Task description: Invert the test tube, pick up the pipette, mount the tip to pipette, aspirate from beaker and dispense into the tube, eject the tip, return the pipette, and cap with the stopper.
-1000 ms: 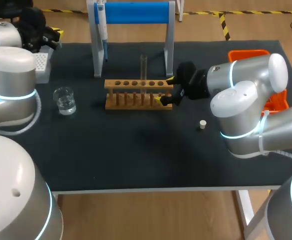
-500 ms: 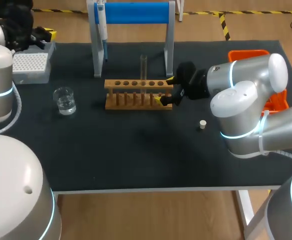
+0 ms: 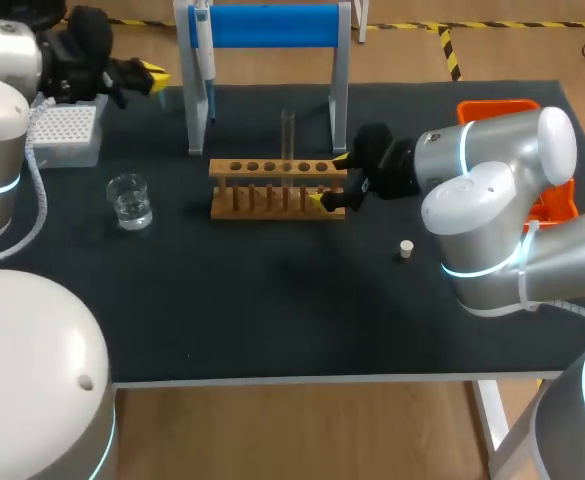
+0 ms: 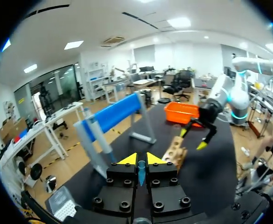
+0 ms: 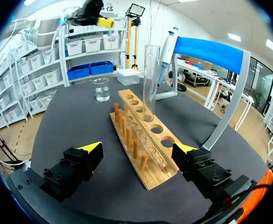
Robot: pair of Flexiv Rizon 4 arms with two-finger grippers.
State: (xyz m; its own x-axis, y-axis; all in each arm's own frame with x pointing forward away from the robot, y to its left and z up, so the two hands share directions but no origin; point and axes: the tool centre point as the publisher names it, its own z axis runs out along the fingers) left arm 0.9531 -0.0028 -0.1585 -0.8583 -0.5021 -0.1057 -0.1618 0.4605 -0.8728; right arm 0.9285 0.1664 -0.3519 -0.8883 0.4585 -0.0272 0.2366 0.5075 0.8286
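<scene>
My left gripper (image 3: 153,73) hovers at the back left, between the tip box (image 3: 62,130) and the blue pipette stand (image 3: 272,25). It is shut on a blue pipette tip (image 4: 141,171) that shows between its fingers in the left wrist view. The pipette (image 3: 204,50) hangs on the stand's left side. A clear test tube (image 3: 288,135) stands upright in the wooden rack (image 3: 272,190). My right gripper (image 3: 332,180) is open, its fingers either side of the rack's right end (image 5: 155,179) without touching it. The beaker (image 3: 129,200) of water stands left of the rack. A small white stopper (image 3: 405,248) lies right of the rack.
An orange tray (image 3: 512,110) sits at the back right, partly behind my right arm. The stand's metal legs (image 3: 339,95) rise just behind the rack.
My left arm has swung from over the tip box to the right, toward the pipette stand, with the tip in its gripper. The right arm has stayed where it was.
</scene>
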